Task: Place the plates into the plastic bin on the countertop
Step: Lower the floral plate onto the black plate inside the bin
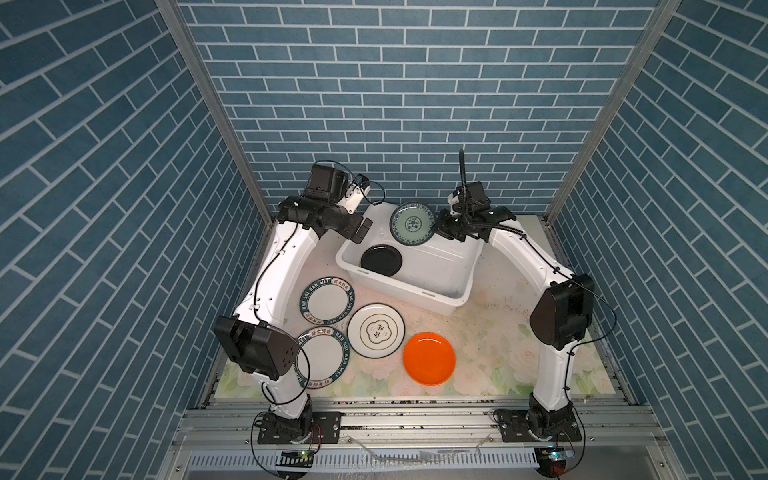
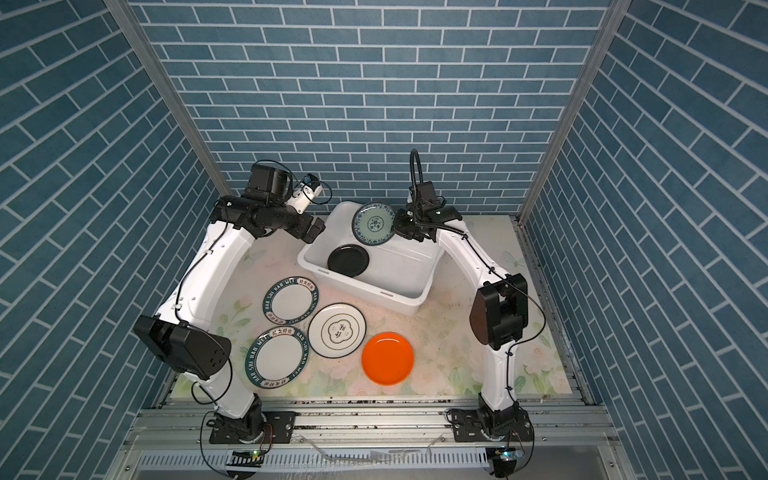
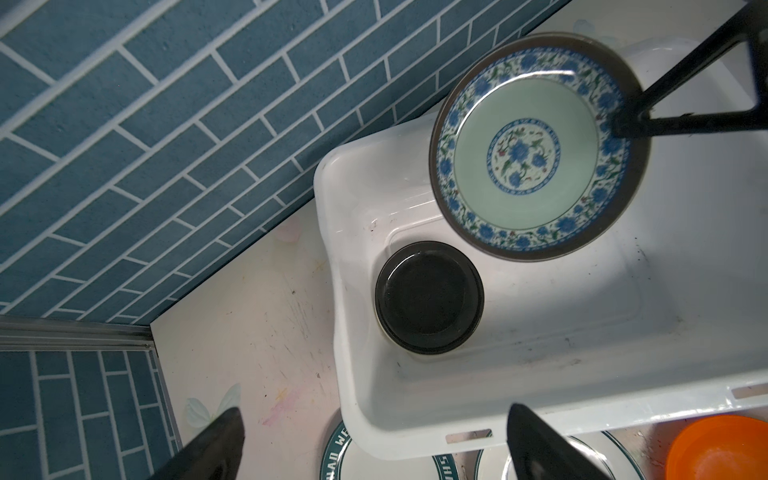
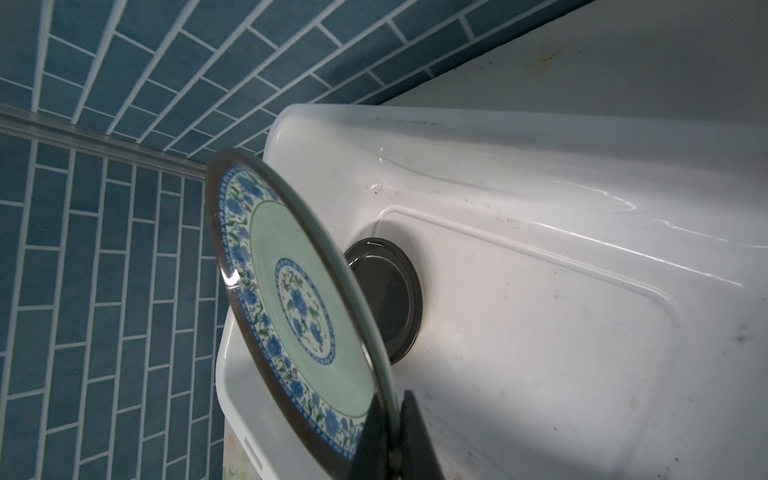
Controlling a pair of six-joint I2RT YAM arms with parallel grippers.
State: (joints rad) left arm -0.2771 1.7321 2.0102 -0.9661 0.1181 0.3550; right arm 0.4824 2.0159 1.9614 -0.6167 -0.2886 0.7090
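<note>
Because the right tool (image 1: 437, 227) clenched only its rim, the blue-green patterned plate (image 1: 412, 223) hung tilted over the plastic bin (image 1: 440, 270) at twelve o'clock; the left tool (image 1: 360, 229) stood spread, empty.

**Q:** What sort of place is pictured here?
**A:** A robotics test cell, dressed to pass for a kitchen corner. Its walls (image 1: 415, 104) are panels printed with blue brick, meeting at bare aluminium posts (image 1: 226, 124).
**Q:** What marks it as a lab?
**A:** The left arm (image 1: 286, 257) and right arm (image 1: 528, 257) stand on black base plates (image 1: 328, 428) bolted to a grey metal rail (image 1: 415, 419) along the tabletop's near edge, above a slotted cable duct (image 1: 374, 459).
**Q:** And the kitchen touches?
**A:** A flower-printed tabletop (image 1: 498, 332) carries crockery, an orange plate (image 1: 429, 358) among it, and a white plastic bin (image 1: 453, 266) near the far edge.
</note>
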